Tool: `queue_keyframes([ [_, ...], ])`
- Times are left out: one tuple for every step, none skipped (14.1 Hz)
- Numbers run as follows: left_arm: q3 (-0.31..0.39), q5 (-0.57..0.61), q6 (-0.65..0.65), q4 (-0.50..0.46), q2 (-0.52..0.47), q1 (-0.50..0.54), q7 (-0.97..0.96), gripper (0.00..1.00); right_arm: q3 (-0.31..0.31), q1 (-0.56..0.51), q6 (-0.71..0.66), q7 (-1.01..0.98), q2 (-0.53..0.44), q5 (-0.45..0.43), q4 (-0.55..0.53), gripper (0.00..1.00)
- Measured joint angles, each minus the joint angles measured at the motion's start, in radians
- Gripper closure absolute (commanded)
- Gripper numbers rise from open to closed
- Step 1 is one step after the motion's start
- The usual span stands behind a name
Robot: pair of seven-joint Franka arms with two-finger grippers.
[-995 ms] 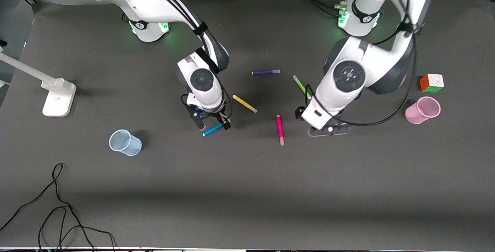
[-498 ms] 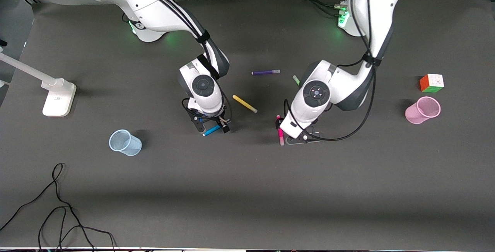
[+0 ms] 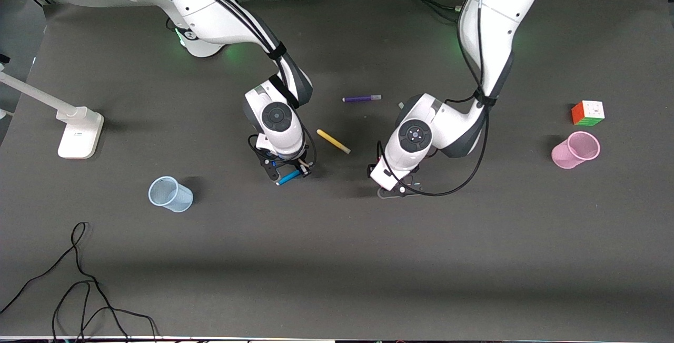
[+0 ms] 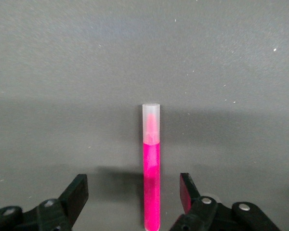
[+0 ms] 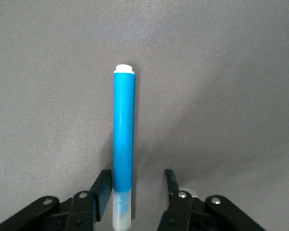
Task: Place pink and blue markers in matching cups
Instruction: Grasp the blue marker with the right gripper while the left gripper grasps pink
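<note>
Neither marker had reached a cup, so the whole of the placing was left to do. The blue cup (image 3: pixel 170 194) stood upright on the table toward the right arm's end, nearer the front camera than the grippers, and the pink cup (image 3: pixel 575 149) stood upright toward the left arm's end, just beside the puzzle cube (image 3: pixel 587 113); both held nothing.

The right gripper (image 3: pixel 288 170) was down over the blue marker (image 5: pixel 123 144), which lay flat on the table. In the right wrist view one finger touched the pen while the other stood apart from it, so the jaws were partly open and no grip was made.

The left gripper (image 3: pixel 392 189) was low over the pink marker (image 4: pixel 151 168), which also lay flat (the front view hid it under the wrist). Its fingers (image 4: pixel 76 192) stood wide on both sides of the pen, clear of it.

The step in hand appeared to be the two pickups. The yellow pen (image 3: pixel 333 141) and purple pen (image 3: pixel 361 98) lay untouched between the arms.
</note>
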Motion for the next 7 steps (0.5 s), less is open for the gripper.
queue_keyframes([
  [0.000, 0.000, 0.011, 0.000, 0.010, -0.002, 0.000, 0.14, 0.000, 0.000, 0.000, 0.000, 0.000, 0.000, 0.000, 0.72],
  [0.000, 0.000, 0.023, 0.000, 0.019, -0.005, 0.000, 0.15, 0.000, 0.000, 0.000, 0.000, 0.000, 0.000, 0.000, 0.77],
  [0.000, 0.000, 0.036, 0.000, 0.027, -0.008, 0.000, 0.19, 0.000, 0.000, 0.000, 0.000, 0.000, 0.000, 0.000, 0.81],
  [0.000, 0.000, 0.048, 0.000, 0.034, -0.011, 0.000, 0.32, 0.000, 0.000, 0.000, 0.000, 0.000, 0.000, 0.002, 0.85],
  [0.000, 0.000, 0.057, 0.000, 0.039, -0.013, 0.000, 0.46, 0.000, 0.000, 0.000, 0.000, 0.000, 0.000, 0.002, 0.87],
  [0.000, 0.000, 0.060, 0.000, 0.043, -0.014, 0.000, 0.73, 0.000, 0.000, 0.000, 0.000, 0.000, 0.000, 0.003, 0.88],
  [0.001, 0.000, 0.060, 0.000, 0.044, -0.015, 0.000, 0.88, 0.000, 0.000, 0.000, -0.002, 0.000, 0.000, 0.004, 0.89],
])
